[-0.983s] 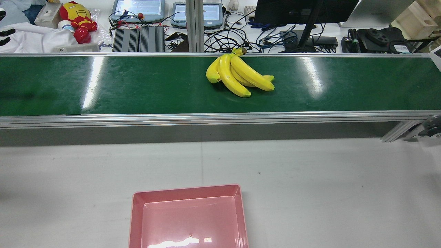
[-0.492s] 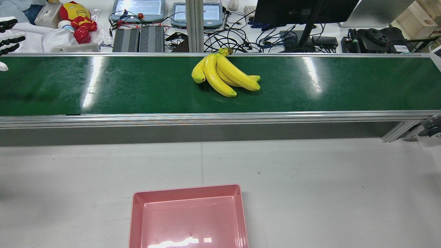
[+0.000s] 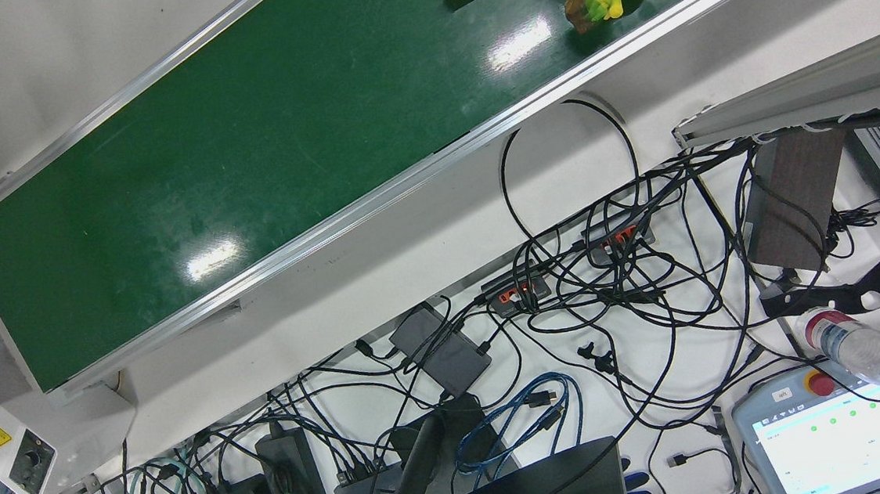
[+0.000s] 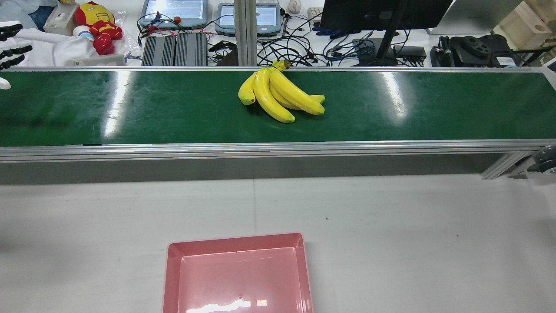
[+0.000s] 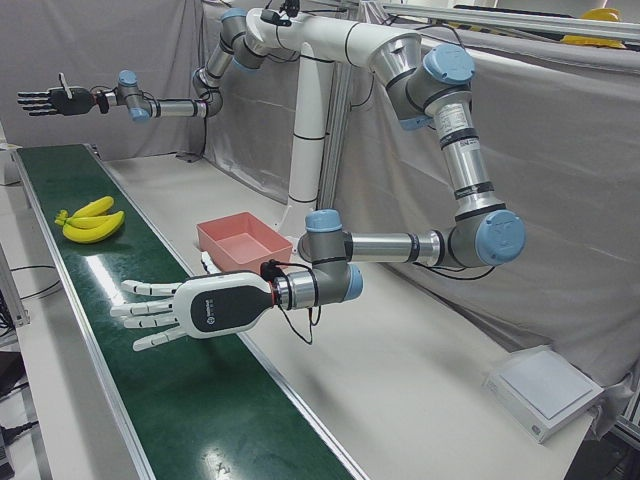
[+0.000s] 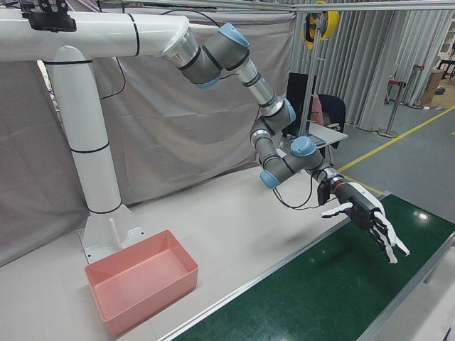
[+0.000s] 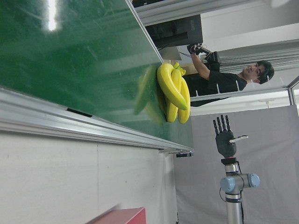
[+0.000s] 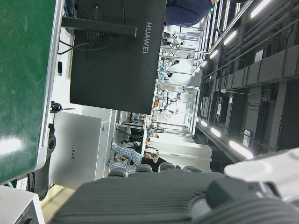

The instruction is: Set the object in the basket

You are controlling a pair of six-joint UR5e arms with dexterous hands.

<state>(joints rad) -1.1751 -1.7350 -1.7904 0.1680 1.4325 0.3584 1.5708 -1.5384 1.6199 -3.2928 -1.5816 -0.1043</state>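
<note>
bananas (image 4: 278, 95) on belt (image 4: 173, 108) at far edge, basket (image 4: 239, 274) on table (image 4: 391, 226) nearer the robot

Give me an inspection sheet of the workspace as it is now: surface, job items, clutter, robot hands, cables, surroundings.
Surface: green belt with glare patches; grey table beside it.
Job items: bananas lying on the belt near its far edge; pink basket on the table, nothing in it.
Clutter: a white box on the table, none seen on the belt.
Robot hands: left robot hand open, fingers spread, above the belt, holding nothing; right robot hand open, above the belt, holding nothing.
Cables: tangled cables on the bench beyond the belt, none on the belt.
Surroundings: monitor, pendant, bottle, red toy; a person beyond the belt.
</note>
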